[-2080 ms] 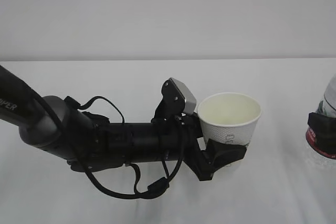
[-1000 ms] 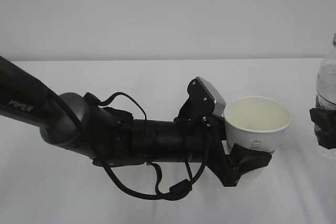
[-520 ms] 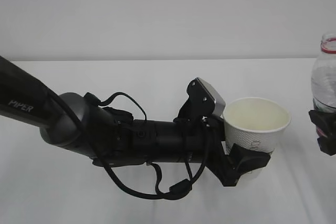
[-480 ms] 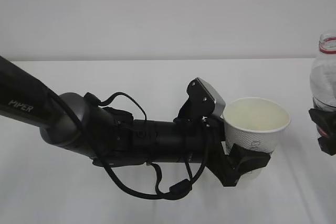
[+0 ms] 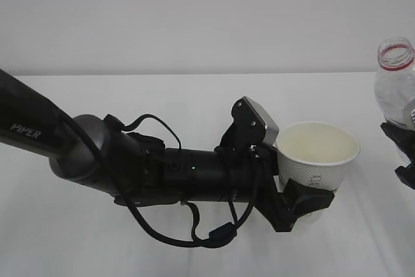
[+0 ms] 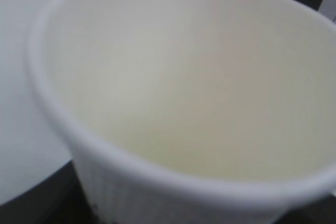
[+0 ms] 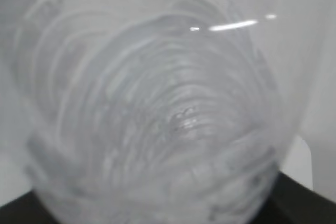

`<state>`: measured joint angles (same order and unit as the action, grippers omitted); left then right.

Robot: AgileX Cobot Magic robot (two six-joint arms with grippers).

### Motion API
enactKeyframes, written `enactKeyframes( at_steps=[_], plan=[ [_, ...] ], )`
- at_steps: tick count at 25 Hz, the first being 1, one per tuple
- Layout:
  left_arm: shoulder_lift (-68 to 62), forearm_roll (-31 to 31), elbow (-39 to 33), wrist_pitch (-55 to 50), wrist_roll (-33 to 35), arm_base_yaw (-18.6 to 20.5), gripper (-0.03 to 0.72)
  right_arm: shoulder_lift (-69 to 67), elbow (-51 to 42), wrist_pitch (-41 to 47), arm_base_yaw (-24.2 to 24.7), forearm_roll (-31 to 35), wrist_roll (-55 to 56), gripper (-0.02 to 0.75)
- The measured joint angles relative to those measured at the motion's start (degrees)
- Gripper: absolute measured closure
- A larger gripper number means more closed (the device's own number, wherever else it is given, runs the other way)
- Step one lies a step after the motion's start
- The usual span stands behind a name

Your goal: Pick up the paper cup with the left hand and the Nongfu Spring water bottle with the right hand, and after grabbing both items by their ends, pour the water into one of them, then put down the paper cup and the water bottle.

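Your left claw [image 5: 299, 200] is gripping the paper cup [image 5: 316, 158] low on its wall, mouth up above the desk [image 5: 194, 95]. Your right claw [image 5: 403, 154] is clasping the tilted Nongfu Spring water bottle [image 5: 395, 76], just right of the cup, neck higher than its rim.

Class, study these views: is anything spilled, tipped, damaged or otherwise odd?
Nothing stands out. The paper cup sits upright in the left gripper, looking dry inside. The capless water bottle is tilted toward the cup in the right gripper. No water shows on the table.
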<state>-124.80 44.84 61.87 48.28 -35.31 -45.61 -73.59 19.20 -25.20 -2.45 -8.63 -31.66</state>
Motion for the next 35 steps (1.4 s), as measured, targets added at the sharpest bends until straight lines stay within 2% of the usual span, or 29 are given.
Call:
enactKeyframes(
  at_steps=[8,27,35],
  plan=[
    [0.00,0.12,0.00,0.93,-0.10,0.00,0.154,-1.23,0.00,-2.90,0.00,3.47,-8.89,0.274],
    [0.00,0.12,0.00,1.54,-0.10,0.00,0.154,-1.37,0.00,-3.79,0.00,3.82,-9.27,0.274],
    [0.00,0.50,0.00,1.54,-0.10,0.00,0.154,-1.37,0.00,-8.36,0.00,3.82,-11.98,0.274]
  ],
)
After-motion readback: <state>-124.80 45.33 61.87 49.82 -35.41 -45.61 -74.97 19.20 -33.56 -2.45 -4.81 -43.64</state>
